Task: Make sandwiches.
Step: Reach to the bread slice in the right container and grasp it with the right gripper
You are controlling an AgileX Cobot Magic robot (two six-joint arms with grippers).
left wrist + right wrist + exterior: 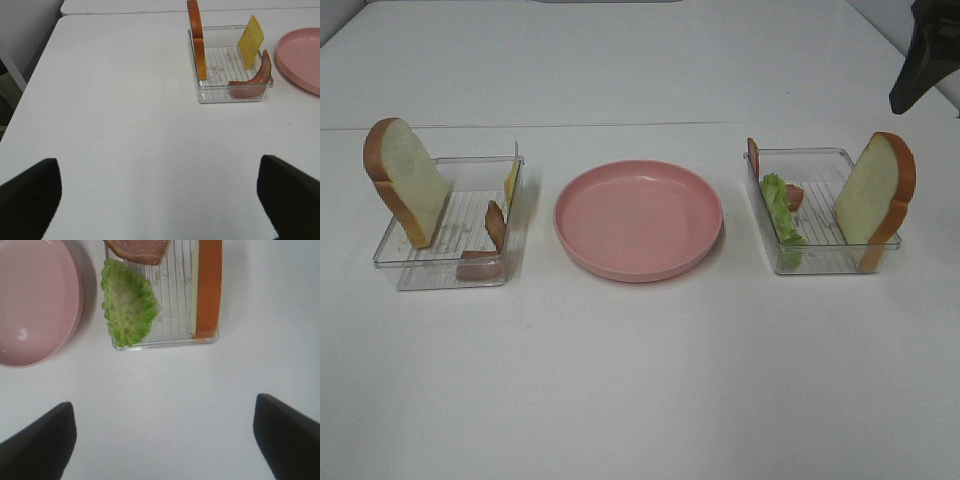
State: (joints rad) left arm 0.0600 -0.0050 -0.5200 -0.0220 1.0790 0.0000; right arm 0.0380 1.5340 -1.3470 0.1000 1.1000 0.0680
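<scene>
Clear ribbed plastic trays (470, 200), smooth glossy pink plate (638, 215), matt white table (640, 380).

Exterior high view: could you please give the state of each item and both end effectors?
Pink plate: empty.
Left bread slice: on edge, leaning in left tray.
Cheese: on edge, same tray.
Left bacon: curled, same tray.
Right bread slice: on edge in right tray.
Lettuce: leaning, same tray.
Right bacon: same tray, beside lettuce.
Left end effector: open, empty.
Right end effector: open, empty.
</scene>
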